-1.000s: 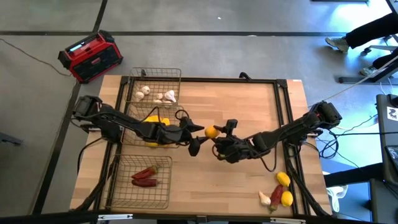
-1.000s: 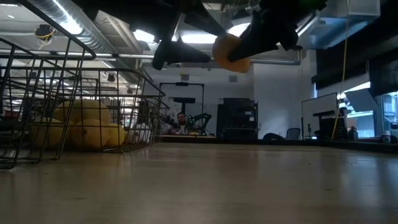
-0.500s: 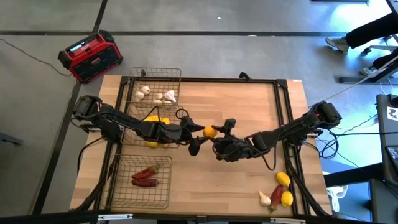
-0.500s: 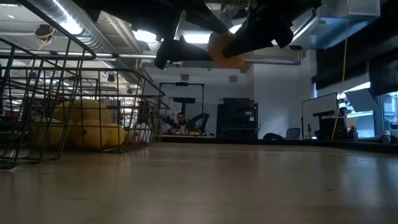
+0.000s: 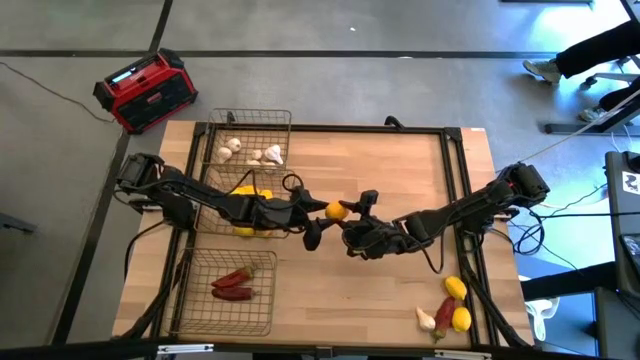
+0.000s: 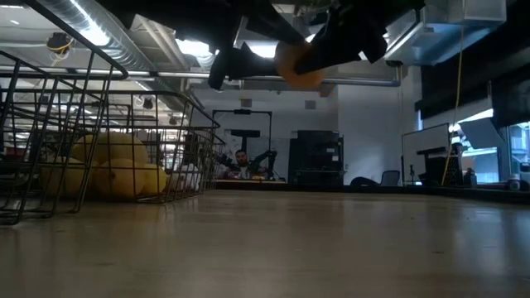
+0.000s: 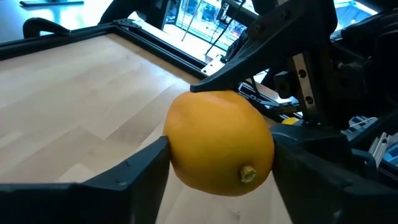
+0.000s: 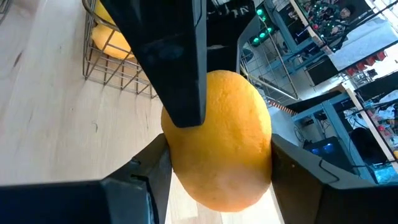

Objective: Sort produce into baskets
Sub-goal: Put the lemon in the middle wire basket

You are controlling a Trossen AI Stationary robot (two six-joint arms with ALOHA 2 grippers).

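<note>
Handover step underway above table [image 5: 400, 160] centre; right gripper [image 5: 352, 222] pinching orange citrus [image 5: 338, 211]; left gripper [image 5: 318, 222] jaws closing around it, touching both sides; next: right releasing, left carrying to baskets [image 5: 240, 215] along left edge.

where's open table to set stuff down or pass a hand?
Free: the table's far right side, beyond both arms, and its near middle between the chili basket and the loose produce pile. Crowded: the left edge with three baskets, and mid-table where both tools meet on the lemon.
</note>
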